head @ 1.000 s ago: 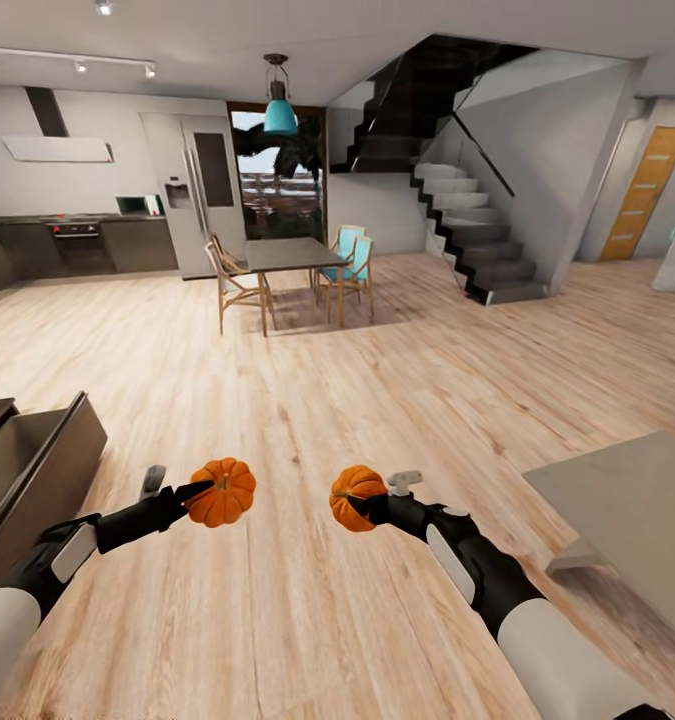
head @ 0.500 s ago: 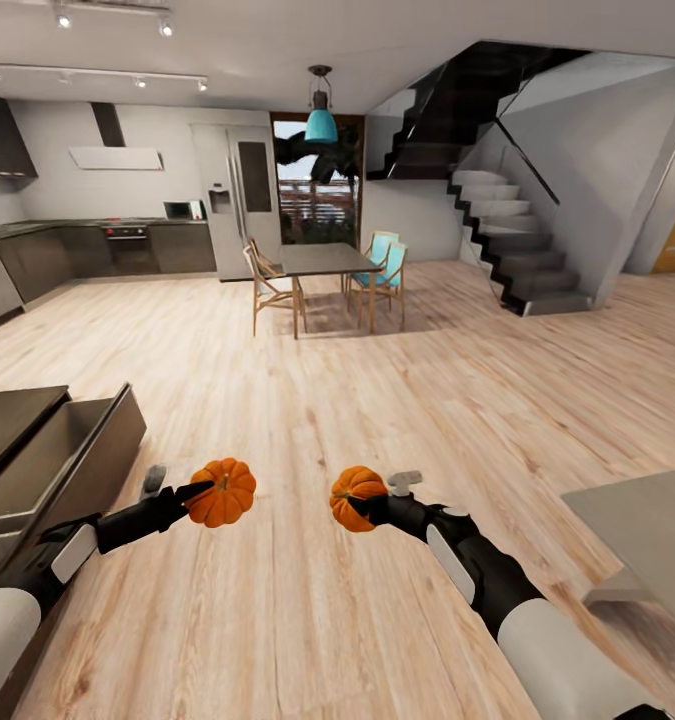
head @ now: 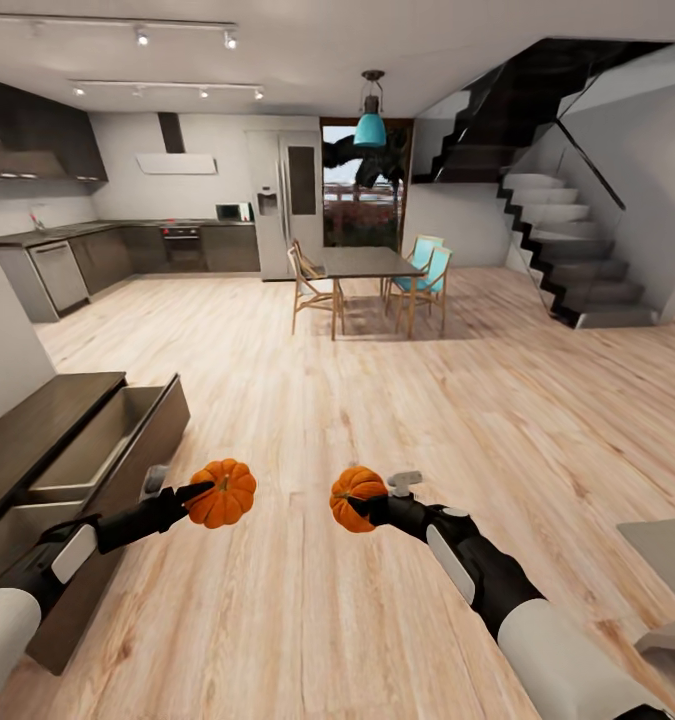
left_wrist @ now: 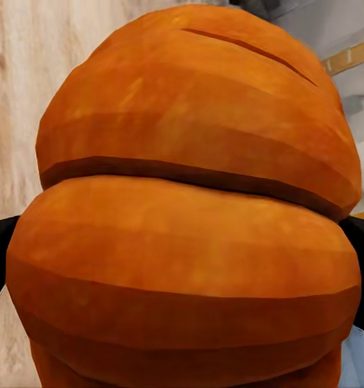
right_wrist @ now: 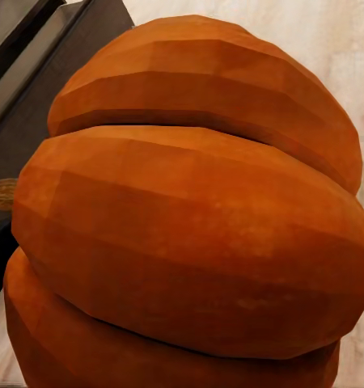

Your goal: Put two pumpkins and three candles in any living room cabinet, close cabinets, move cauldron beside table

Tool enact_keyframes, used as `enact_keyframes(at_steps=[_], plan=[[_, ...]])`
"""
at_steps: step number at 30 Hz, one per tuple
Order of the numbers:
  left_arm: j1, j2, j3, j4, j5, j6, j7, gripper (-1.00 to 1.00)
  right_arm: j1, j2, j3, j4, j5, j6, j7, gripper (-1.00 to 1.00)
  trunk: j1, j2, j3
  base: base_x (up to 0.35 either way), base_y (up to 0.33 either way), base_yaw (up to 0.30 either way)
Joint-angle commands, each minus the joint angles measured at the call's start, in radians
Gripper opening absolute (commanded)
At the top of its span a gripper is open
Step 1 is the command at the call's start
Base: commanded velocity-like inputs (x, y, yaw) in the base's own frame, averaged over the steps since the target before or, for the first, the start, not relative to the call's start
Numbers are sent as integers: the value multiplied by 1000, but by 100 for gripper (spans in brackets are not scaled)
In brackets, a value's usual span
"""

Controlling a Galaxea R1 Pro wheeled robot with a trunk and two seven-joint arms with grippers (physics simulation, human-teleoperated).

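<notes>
Carrying one pumpkin apiece, the robot stands on open plank floor with the cabinet at its left side. The left pincer is clamped on the left pumpkin, and the right pincer is clamped on the right pumpkin; both fruits hang in the air in front of the trunk, well apart from each other. In the wrist views each ribbed orange body crowds the lens, black fingers just showing at its flanks. I judge them light, stiff and smooth-skinned, so a grip across the widest ribs should hold best, while a pinch near the rounded crown might let one squirt out.

An open drawer of the cabinet, pale inside, lies near the left arm, its dark front edge jutting into the room. That lip and the cabinet top are the edges to clear. A grey desk corner sits near the right arm; the floor ahead is free toward the dining set.
</notes>
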Motion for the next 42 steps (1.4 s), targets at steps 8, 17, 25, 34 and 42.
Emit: enact_keyframes(at_steps=[8, 17, 25, 34, 42], plan=[[0, -1, 2, 0, 4, 2, 0, -100, 0, 0, -1, 1, -2, 0, -1, -100, 0, 0, 1, 0, 0, 115], [0, -2, 2, 1, 4, 2, 1, -100, 0, 0, 0, 1, -3, -1, 2, -100, 0, 0, 1, 0, 0, 1], [0, 0, 3, 2, 5, 1, 2, -100, 0, -1, -1, 1, -2, -1, 4, -100, 0, 0, 1, 39, -21, 0], [0, 2, 3, 3, 5, 1, 2, -100, 0, -1, -1, 1, -3, -1, 5, -100, 0, 0, 1, 302, -38, 0], [0, 3, 3, 3, 5, 1, 2, -100, 0, -3, -1, 2, -8, -1, 6, -100, 0, 0, 1, 329, 0, 0]])
